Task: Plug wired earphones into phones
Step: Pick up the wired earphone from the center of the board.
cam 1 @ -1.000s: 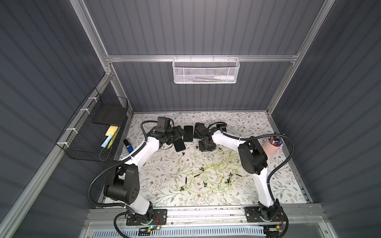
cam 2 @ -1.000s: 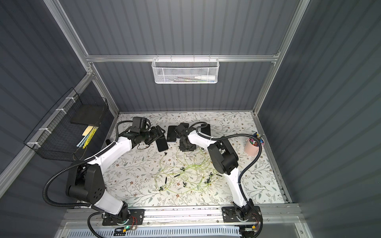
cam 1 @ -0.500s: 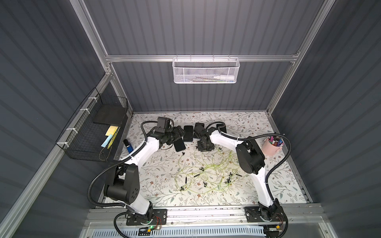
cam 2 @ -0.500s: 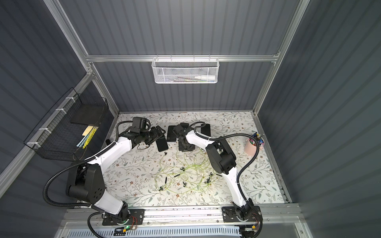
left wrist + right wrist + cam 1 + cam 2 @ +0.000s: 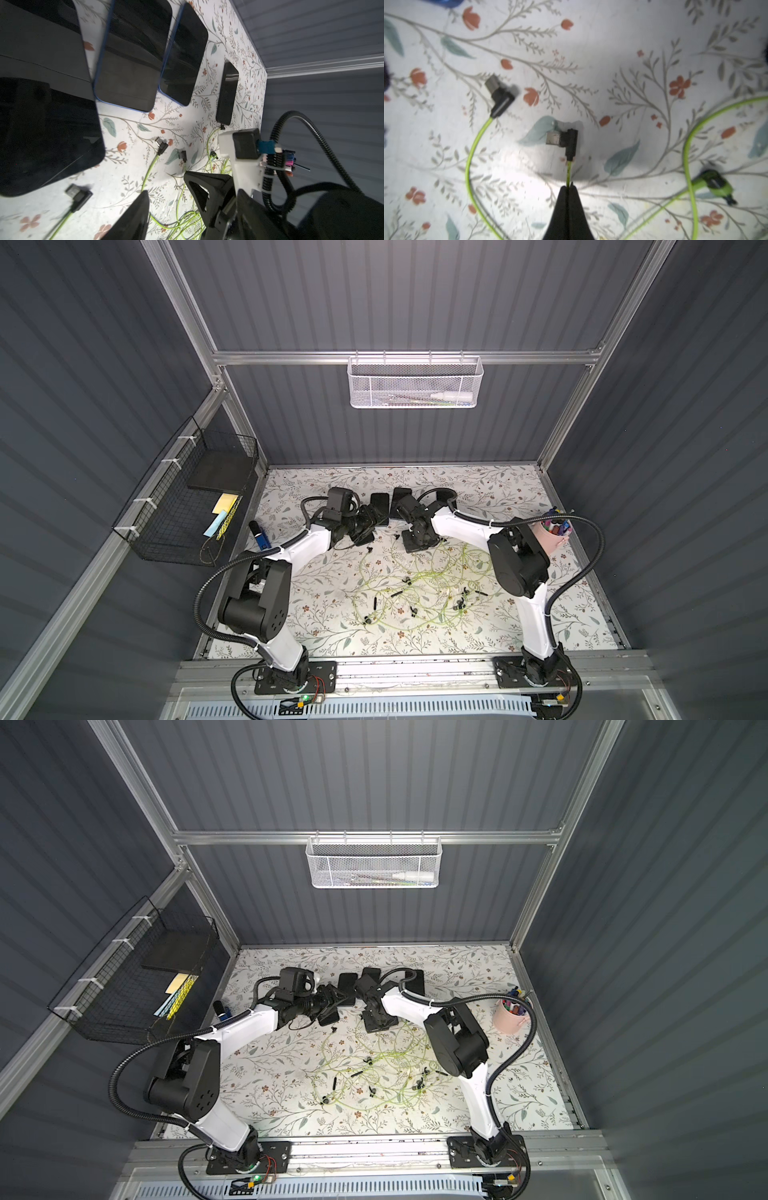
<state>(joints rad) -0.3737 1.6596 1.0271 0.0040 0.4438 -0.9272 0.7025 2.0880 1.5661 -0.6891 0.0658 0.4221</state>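
Observation:
Several black phones lie in a row at the back of the table: in the left wrist view one is close by (image 5: 47,145), two are blue-edged (image 5: 133,58) (image 5: 185,56), and a smaller one lies farthest (image 5: 227,93). My left gripper (image 5: 165,182) hovers open beside the nearest phone, nothing between its fingers. My right gripper (image 5: 568,185) is shut on a green earphone cable just behind its black angled plug (image 5: 568,141), low over the table. A second plug (image 5: 500,95) lies loose nearby. The wired earphones (image 5: 415,585) sprawl tangled mid-table in both top views.
A pink cup of pens (image 5: 555,533) stands at the right edge. A blue-and-black stick device (image 5: 259,533) lies by the left wall under a black wire basket (image 5: 187,506). A white mesh basket (image 5: 415,383) hangs on the back wall.
The right gripper's jaws have closed onto the cable, and the right arm's elbow has shifted slightly right. The left arm has moved to the right and a little lower.

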